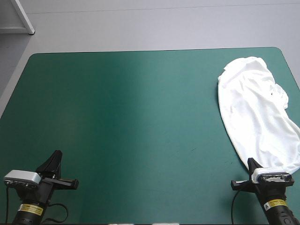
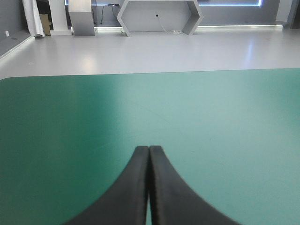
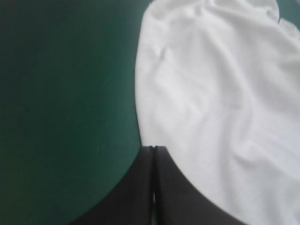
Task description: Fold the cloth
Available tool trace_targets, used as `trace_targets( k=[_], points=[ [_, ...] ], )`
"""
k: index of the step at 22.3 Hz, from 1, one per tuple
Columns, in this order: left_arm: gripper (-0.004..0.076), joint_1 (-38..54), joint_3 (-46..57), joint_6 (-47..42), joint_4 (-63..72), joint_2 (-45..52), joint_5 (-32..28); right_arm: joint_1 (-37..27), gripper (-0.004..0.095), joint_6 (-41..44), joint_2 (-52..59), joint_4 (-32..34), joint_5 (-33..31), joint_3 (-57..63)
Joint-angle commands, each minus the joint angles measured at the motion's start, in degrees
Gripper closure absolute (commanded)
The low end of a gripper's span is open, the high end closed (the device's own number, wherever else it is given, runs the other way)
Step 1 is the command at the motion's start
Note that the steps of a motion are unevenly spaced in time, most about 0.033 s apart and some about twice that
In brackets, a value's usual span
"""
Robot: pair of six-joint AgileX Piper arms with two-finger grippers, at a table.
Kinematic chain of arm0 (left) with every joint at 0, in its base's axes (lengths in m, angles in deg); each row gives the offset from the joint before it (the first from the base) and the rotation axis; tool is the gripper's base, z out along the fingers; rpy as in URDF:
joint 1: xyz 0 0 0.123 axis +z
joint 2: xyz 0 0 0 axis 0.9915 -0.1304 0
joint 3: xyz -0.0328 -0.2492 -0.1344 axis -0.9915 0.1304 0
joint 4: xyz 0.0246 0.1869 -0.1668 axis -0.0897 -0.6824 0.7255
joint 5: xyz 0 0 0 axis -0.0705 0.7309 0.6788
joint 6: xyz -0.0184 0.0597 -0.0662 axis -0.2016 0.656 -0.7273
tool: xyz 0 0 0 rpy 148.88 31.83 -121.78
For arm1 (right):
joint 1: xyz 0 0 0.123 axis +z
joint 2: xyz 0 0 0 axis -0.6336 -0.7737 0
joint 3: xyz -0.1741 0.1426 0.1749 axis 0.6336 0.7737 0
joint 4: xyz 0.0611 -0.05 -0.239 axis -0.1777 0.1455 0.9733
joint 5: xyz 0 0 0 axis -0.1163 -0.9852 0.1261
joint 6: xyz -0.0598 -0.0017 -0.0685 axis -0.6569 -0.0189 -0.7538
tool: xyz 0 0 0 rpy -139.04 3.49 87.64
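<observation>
The white T-shirt (image 1: 255, 110) lies crumpled in a long heap along the right side of the teal-green table, from near the far right corner down toward the near edge. My right gripper (image 1: 250, 162) is shut, and its tips hover above the shirt's near left edge. In the right wrist view the T-shirt (image 3: 215, 93) spreads ahead of and beside the right gripper (image 3: 154, 148), with no cloth seen between the fingers. My left gripper (image 1: 56, 156) is shut at the near left corner, far from the shirt. In its own view the left gripper (image 2: 148, 149) has only bare cover ahead.
The teal-green cover (image 1: 131, 117) lies bare across the left and middle of the table. The shirt reaches the table's right edge (image 1: 291, 75).
</observation>
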Motion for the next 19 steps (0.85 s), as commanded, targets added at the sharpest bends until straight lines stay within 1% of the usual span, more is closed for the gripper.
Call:
trace_targets(
  k=[1, 2, 3, 4, 5, 6, 9, 10, 11, 12, 14, 16, 17, 18, 19],
  points=[
    [0.0734, 0.1, -4.1, 0.5, -0.5, -1.5, 0.4, 0.0, 0.0926, 1.0, -0.5, -0.7, 2.5, -3.2],
    [0.0734, 0.1, -5.7, 1.8, -1.0, -2.8, 3.5, 0.0, 0.0926, -0.3, -0.8, 0.2, -2.1, -6.1],
    [0.0734, 0.1, -6.9, 3.2, -1.5, -4.2, 5.8, 0.0, 0.0926, -1.4, -1.1, 0.3, -5.0, -8.2],
    [0.0734, 0.1, -9.5, 4.5, -2.2, -7.7, 10.4, 0.0, 0.0926, -3.4, -2.3, 0.3, -8.5, -11.9],
    [0.0734, 0.1, -10.6, 4.5, -2.2, -9.8, 12.0, 0.0, 0.0926, -3.4, -3.5, 0.2, -9.0, -14.2],
    [0.0734, 0.1, -13.2, 4.5, -2.0, -14.2, 13.4, 0.0, 0.0926, -2.6, -5.3, -1.1, -8.8, -17.4],
    [0.0734, 0.1, -19.0, 4.6, -2.2, -21.9, 12.8, 0.0, 0.0926, -3.1, -9.4, -1.5, -8.0, -23.6],
    [0.0734, 0.1, -21.7, 4.6, -2.4, -25.2, 11.4, 0.0, 0.0926, -4.5, -11.0, -1.4, -5.6, -25.8],
    [0.0734, 0.1, -23.0, 4.9, -2.4, -27.3, 10.7, 0.0, 0.0926, -4.5, -11.4, -1.4, -4.6, -26.8],
    [0.0734, 0.1, -26.3, 5.0, -2.4, -31.2, 10.7, 0.0, 0.0926, -4.1, -11.7, -1.6, -3.1, -28.5],
    [0.0734, 0.1, -29.1, 5.0, -2.3, -34.7, 11.0, 0.0, 0.0926, -4.1, -11.7, -1.6, -2.1, -29.5],
    [0.0734, 0.1, -31.9, 4.7, -0.7, -37.6, 12.1, 0.0, 0.0925, -4.5, -11.7, -1.3, -3.0, -30.1],
    [0.0734, 0.1, -33.4, 4.7, 0.2, -39.0, 13.3, 0.0, 0.0917, -4.5, -11.7, -1.3, -5.0, -30.6],
    [0.0734, 0.1, -34.2, 4.7, 0.8, -39.8, 13.8, 0.0, 0.0897, -4.7, -12.2, -1.3, -6.2, -31.2],
    [0.0733, 0.1, -34.9, 4.7, 1.1, -40.5, 13.9, 0.0, 0.0842, -4.9, -12.8, -0.5, -7.2, -31.6]
  ],
)
